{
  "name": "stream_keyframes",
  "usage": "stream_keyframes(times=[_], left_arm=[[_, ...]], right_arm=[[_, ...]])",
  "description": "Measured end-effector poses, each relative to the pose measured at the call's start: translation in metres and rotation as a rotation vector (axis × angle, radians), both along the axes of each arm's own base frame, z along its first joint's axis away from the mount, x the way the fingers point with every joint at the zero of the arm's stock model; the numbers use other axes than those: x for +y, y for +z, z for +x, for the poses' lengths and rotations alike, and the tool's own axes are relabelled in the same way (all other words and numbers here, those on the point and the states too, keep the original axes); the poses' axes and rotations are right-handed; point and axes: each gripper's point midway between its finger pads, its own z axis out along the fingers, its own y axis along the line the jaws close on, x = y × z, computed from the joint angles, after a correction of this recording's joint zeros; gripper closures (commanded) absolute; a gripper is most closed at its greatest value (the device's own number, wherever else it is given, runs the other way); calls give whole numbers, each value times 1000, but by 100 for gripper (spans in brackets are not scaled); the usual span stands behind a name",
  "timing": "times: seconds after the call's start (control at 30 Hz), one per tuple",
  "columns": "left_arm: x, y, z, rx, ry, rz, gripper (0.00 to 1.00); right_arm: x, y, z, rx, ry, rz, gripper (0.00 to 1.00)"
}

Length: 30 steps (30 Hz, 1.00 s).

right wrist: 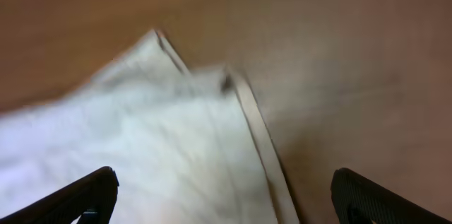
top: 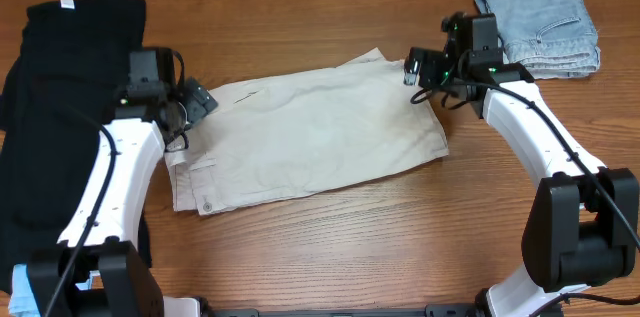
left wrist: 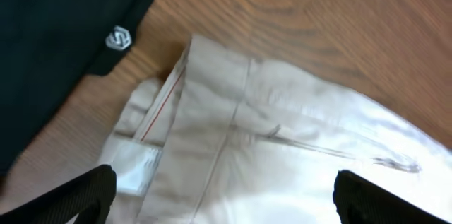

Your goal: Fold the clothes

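Note:
The beige khaki shorts [top: 310,132] lie spread flat in the middle of the table, waistband to the left. My left gripper [top: 192,105] is open above the waistband's far corner; its wrist view shows the shorts [left wrist: 296,146] with a white inner label [left wrist: 138,171] between the open fingers [left wrist: 222,199]. My right gripper [top: 420,75] is open above the shorts' far right leg corner. Its wrist view shows the hem edge [right wrist: 261,146] between the wide open fingers [right wrist: 222,196]. Neither gripper holds anything.
A large black T-shirt [top: 55,107] lies along the left side, also in the left wrist view [left wrist: 63,33]. A folded light-blue denim garment [top: 538,22] sits at the far right corner. Bare wood table [top: 400,247] lies in front of the shorts.

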Motion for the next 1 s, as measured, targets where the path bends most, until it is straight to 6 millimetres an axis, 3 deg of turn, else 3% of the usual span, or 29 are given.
stream_keyframes(times=[0.27, 0.43, 0.6, 0.77, 1.0], left_arm=[[-13, 69, -16, 73, -129, -29, 0], [-18, 78, -18, 70, -189, -34, 0], [-19, 83, -4, 13, -212, -22, 0], [-18, 84, 0, 1, -214, -18, 0], [-18, 72, 6, 26, -214, -23, 0]], right_arm=[[-8, -29, -57, 261, -4, -39, 0], [-10, -49, -73, 308, -4, -45, 2], [-10, -74, -72, 252, -4, -34, 12], [-4, -86, -78, 244, 14, 0, 27], [1, -86, -73, 213, 24, 26, 66]])
